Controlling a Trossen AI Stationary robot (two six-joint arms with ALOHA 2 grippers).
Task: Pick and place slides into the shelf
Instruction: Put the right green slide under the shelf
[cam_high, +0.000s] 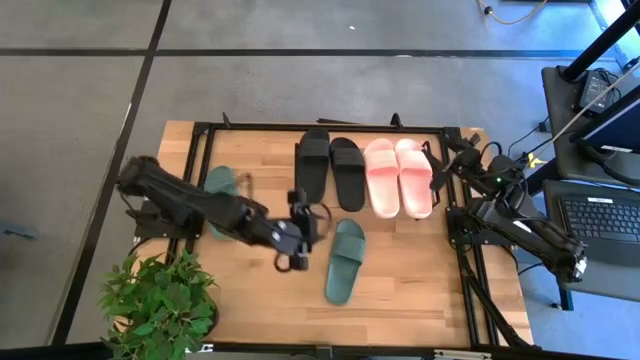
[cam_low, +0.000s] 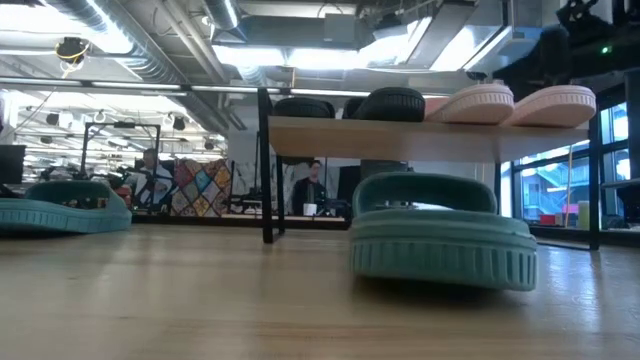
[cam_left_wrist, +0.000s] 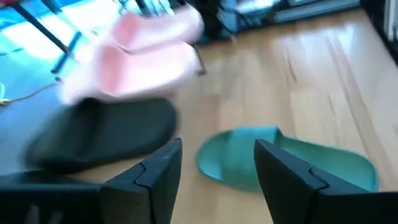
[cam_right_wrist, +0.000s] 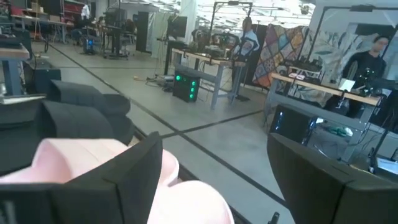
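One dark green slide (cam_high: 345, 260) lies sole-down in the middle of the table, close up in the low view (cam_low: 440, 235). Its mate (cam_high: 220, 190) lies near the table's left side, partly under my left arm. Two black slides (cam_high: 330, 170) and two pink slides (cam_high: 398, 177) rest side by side on the shelf (cam_low: 400, 137), a raised board on black legs at the far side. My left gripper (cam_high: 305, 235) hovers open just left of the middle green slide (cam_left_wrist: 280, 165), fingers pointing at it (cam_left_wrist: 217, 149). My right gripper (cam_right_wrist: 214, 155) is open above the pink slides' (cam_right_wrist: 87, 168) right edge.
A potted plant (cam_high: 160, 300) stands at the table's near-left corner. Black frame tubing (cam_high: 465, 250) runs along the table's right edge, and a laptop (cam_high: 600, 215) sits beyond it. Bare wood lies near and right of the middle green slide. People stand in the room behind.
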